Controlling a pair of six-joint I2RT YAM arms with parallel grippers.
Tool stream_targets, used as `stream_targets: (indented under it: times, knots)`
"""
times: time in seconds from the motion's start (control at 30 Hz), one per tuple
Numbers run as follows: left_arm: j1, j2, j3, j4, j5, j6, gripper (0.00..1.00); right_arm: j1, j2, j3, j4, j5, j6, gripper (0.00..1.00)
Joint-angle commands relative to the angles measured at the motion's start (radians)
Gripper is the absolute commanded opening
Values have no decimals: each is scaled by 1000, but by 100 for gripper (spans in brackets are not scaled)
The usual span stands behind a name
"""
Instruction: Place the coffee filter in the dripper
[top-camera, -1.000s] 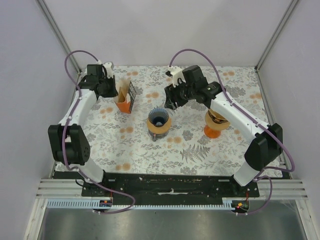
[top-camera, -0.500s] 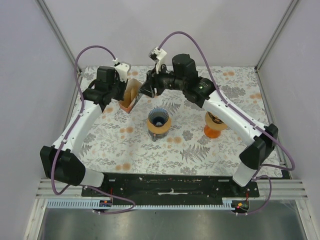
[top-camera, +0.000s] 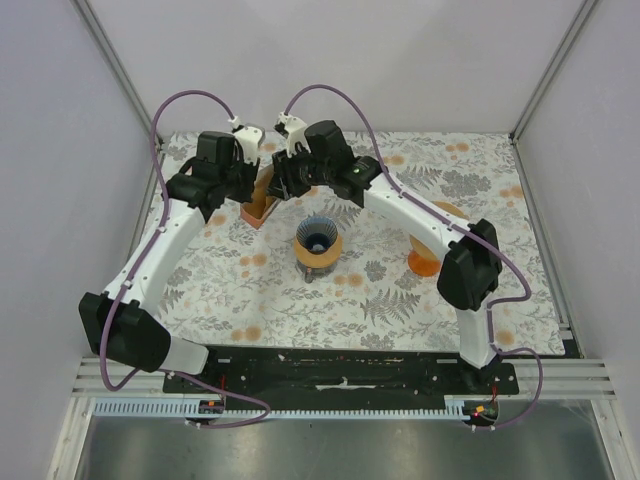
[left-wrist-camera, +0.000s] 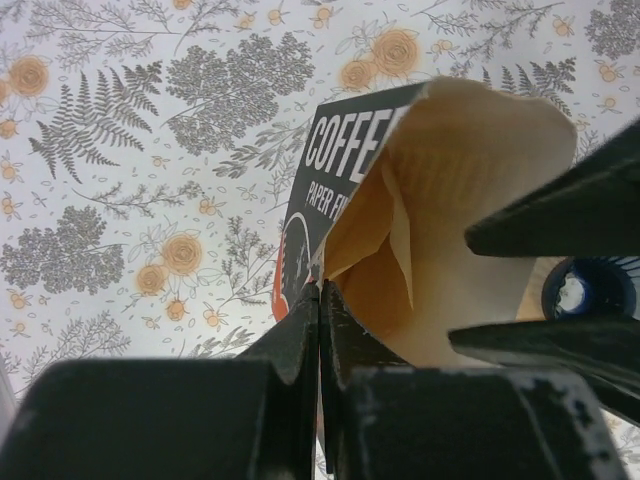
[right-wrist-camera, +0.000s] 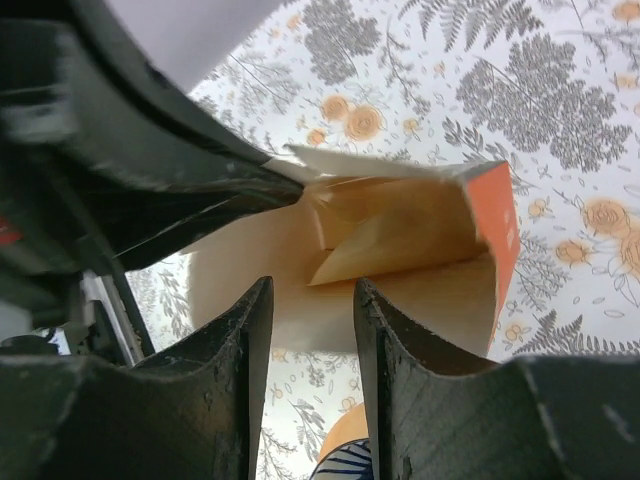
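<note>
The right gripper has swung from 1 o'clock of the blue-striped, tan-collared dripper to its 11 o'clock. Its jaws are narrowed to a middling gap at the mouth of the orange-and-black cardboard filter box, which is now tilted. The left gripper pinches the box's edge (jaws tight together). The tan paper coffee filters, creased and fanned, sit inside the box.
</note>
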Motion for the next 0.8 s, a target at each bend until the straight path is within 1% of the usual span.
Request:
stream_targets:
  times: [0.0, 0.07, 0.2, 0.4, 0.5, 0.67, 0.73, 0.77]
  knots:
    - [-25, -21, 50, -2, 36, -36, 2, 2, 46, 81, -32, 74, -4, 45]
    - [-37, -19, 49, -5, 35, -30, 2, 2, 77, 112, -69, 117, -19, 47]
    - [-43, -21, 52, -6, 52, -37, 2, 2, 101, 117, -98, 168, -30, 55]
    - [-43, -11, 88, -19, 87, -57, 2, 2, 123, 118, -98, 185, -27, 55]
    - [-43, -5, 110, -26, 95, -62, 2, 2, 138, 132, -96, 176, -27, 44]
    - [-43, -7, 113, -37, 122, -76, 2, 2, 147, 150, -96, 160, -25, 15]
    - [-43, -7, 105, -35, 107, -69, 2, 2, 134, 147, -96, 156, -27, 4]
    - [-42, -4, 96, -34, 92, -62, 2, 0, 123, 146, -96, 151, -30, 1]
